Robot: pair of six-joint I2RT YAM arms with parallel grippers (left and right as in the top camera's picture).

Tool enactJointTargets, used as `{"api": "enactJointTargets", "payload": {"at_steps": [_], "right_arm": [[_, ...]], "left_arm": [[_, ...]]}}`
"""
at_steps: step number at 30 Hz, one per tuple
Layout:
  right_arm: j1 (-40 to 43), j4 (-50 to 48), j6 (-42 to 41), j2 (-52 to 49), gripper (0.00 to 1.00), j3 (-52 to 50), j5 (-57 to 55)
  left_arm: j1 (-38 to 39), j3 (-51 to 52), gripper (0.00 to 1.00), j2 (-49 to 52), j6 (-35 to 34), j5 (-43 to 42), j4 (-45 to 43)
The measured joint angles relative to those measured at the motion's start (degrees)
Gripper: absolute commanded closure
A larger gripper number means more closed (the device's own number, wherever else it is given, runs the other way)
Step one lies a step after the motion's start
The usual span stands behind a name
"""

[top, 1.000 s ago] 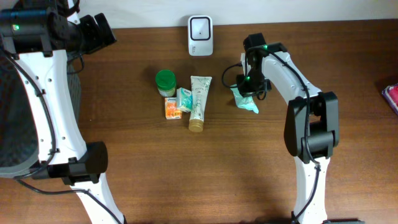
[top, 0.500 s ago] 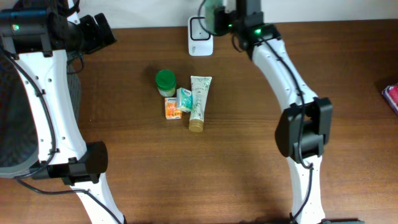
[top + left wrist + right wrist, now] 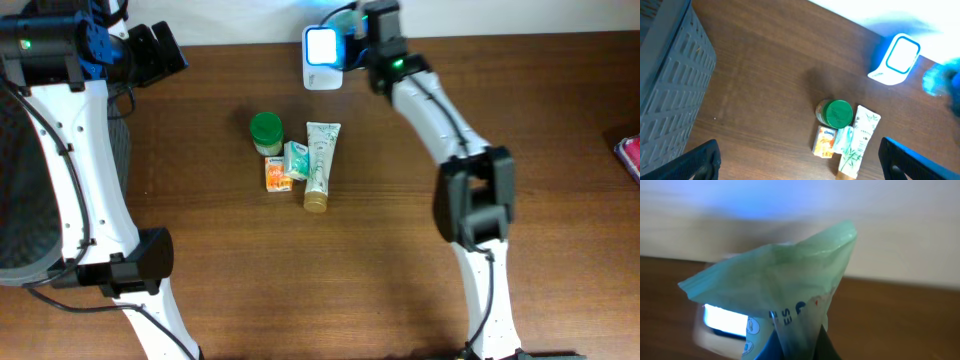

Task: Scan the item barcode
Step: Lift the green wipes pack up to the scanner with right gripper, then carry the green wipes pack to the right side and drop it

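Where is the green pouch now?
Overhead view: the green pouch is held in the right hand at the table's far edge, just right of the lit scanner.

Little for you to read here.
- Green packet [image 3: 790, 275], right wrist view: dark blue letters "SE" near lower fold, rest of word hidden in crease.
- Round blue mark at 2 o'clock of letters; two small round emblems at 8 o'clock, too blurred to read.
- Orange box [image 3: 824, 141]: blue logo patch, wording too small.
- Tube [image 3: 856, 145]: leaf print, lettering illegible.
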State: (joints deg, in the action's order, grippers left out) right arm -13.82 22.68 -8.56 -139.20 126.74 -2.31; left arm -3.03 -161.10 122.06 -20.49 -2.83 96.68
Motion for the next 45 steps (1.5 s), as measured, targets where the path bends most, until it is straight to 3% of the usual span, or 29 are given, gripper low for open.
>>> {"api": "enactJointTargets", "payload": {"at_steps": [5, 7, 8, 9, 10, 11, 14, 19, 25, 28, 32, 36, 39, 43, 45], "right_arm": [[12.94, 24.98, 0.02, 6.69, 0.96, 0.96, -26.93], [18.34, 31.74, 0.07, 6.03, 0.94, 0.79, -30.6], [21.51, 34.1, 0.2, 5.46, 0.65, 0.74, -31.63], [24.96, 35.28, 0.24, 4.85, 0.21, 0.74, -32.0], [28.2, 35.71, 0.07, 4.44, 0.04, 0.74, -31.71], [30.69, 35.87, 0.17, 4.31, 0.02, 0.74, -30.23], [36.48, 35.93, 0.33, 4.22, 0.01, 0.74, -24.7], [38.91, 37.0, 0.17, 4.22, 0.01, 0.74, -2.47], [29.81, 45.92, 0.0, 4.22, 0.01, 0.76, 28.17], [22.16, 50.47, -0.07, 4.2, 0.01, 0.76, 32.59], [8.81, 51.08, -1.03, 4.2, 0.03, 0.76, 30.25], [-3.89, 50.77, -10.45, 4.17, 0.14, 0.76, 15.3], [-10.47, 48.7, -15.98, 4.17, 0.21, 0.74, 7.32], [-15.89, 44.94, -18.62, 4.17, 0.24, -1.42, 3.96], [-16.39, 43.54, -19.61, 4.13, 0.3, -4.66, 3.54]], "left_arm": [[0.0, 0.0, 0.01, 0.0, 0.0, -0.02, 0.07], [0.0, 0.0, 0.01, 0.0, -0.02, -0.02, 0.0], [0.0, 0.0, 0.01, 0.0, -0.02, -0.02, 0.0], [0.0, 0.0, 0.01, 0.0, 0.0, -0.02, 0.0], [0.0, 0.0, 0.01, 0.0, -0.02, -0.04, 0.0], [0.0, 0.0, 0.01, 0.0, -0.02, -0.04, -0.02], [0.0, 0.0, 0.01, 0.0, -0.02, -0.04, 0.0], [0.0, 0.0, 0.01, 0.0, -0.02, -0.04, 0.0], [0.0, 0.0, 0.01, 0.0, -0.02, -0.04, 0.0], [0.0, 0.0, 0.01, 0.0, -0.02, -0.02, 0.0], [0.0, 0.0, 0.01, 0.0, -0.02, -0.02, 0.0], [0.0, 0.0, 0.01, 0.0, -0.02, -0.02, 0.0], [0.0, 0.0, 0.01, 0.0, -0.02, -0.04, 0.0], [0.0, 0.0, 0.01, 0.0, 0.0, -0.02, 0.0], [0.0, 0.0, 0.01, 0.0, -0.02, -0.02, 0.0]]}}
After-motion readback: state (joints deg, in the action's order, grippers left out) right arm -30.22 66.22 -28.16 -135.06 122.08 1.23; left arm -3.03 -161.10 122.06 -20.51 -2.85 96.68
